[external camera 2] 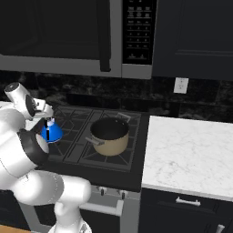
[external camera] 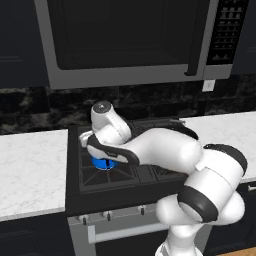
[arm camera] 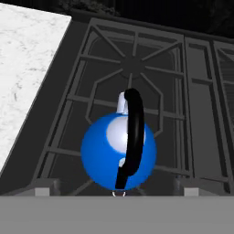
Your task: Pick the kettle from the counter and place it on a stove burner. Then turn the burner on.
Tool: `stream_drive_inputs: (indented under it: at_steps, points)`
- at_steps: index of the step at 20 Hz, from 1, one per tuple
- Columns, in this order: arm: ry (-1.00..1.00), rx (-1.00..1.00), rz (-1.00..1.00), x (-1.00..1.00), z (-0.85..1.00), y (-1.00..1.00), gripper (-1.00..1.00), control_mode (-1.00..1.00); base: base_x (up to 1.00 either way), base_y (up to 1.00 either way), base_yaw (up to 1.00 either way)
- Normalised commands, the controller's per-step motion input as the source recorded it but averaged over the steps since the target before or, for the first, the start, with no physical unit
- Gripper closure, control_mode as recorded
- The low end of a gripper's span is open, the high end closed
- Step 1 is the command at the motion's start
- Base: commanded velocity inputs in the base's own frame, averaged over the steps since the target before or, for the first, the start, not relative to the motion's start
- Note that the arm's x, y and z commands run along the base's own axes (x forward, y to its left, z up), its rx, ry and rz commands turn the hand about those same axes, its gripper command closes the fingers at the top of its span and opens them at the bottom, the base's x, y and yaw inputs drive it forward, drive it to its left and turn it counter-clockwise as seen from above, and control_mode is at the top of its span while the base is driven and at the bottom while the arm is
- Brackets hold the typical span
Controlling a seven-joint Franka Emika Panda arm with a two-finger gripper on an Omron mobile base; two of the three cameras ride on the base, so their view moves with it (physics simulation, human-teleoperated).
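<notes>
Nearest the hand camera, the two finger tips (arm camera: 45, 186) stand far apart at the bottom of the hand view, one on each side of the kettle (arm camera: 119, 151), touching nothing: the jaws are wide open and hold nothing. Between them and just below, the kettle sits upright on the grate, its black arched handle (arm camera: 132, 137) running across the middle of the gap, free of both tips. In the right base view the gripper (external camera 2: 45, 119) hangs just above the kettle (external camera 2: 51, 132), which rests on the front burner at the stove's left side.

Just beyond the jaws lies the stove burner (arm camera: 132, 64) behind the kettle, with its radiating prongs. Off to one side of the jaws, the counter (arm camera: 27, 68) runs along the stove edge. Farther off on the other side, a beige pot (external camera 2: 109, 135) stands on another grate, well apart from the kettle.

By my judgement the placing step is done, and the burner has yet to be turned on. The next move calls for lifting clear of the handle without tipping the kettle, then reaching down to the knobs (external camera: 107, 215) on the stove front and picking the one that matches this burner.
</notes>
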Motion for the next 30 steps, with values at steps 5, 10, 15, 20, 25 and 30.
stream_drive_inputs:
  at_steps: [5, 10, 15, 20, 25, 30]
  points:
    - [-0.10, 0.00, 0.00, -0.99, 0.44, 0.00, -1.00, -1.00, 0.00, 0.00, 0.00]
    - [-0.01, 0.00, 0.00, -0.96, 0.16, -0.01, -1.00, -1.00, 0.00, 0.00, 0.00]
    - [-0.04, 0.01, 0.00, -0.70, 0.01, -0.01, -1.00, -1.00, 0.00, 0.00, 0.00]
    - [0.00, 0.04, -0.02, -0.17, 0.00, -0.06, -1.00, -1.00, 0.00, 0.00, 0.00]
    - [0.01, 0.03, -0.05, -0.23, 0.00, -0.04, -1.00, -1.00, 0.00, 0.00, 0.00]
    - [0.00, 0.00, -0.01, -0.10, 0.00, 0.02, -1.00, -1.00, 0.00, 0.00, 0.00]
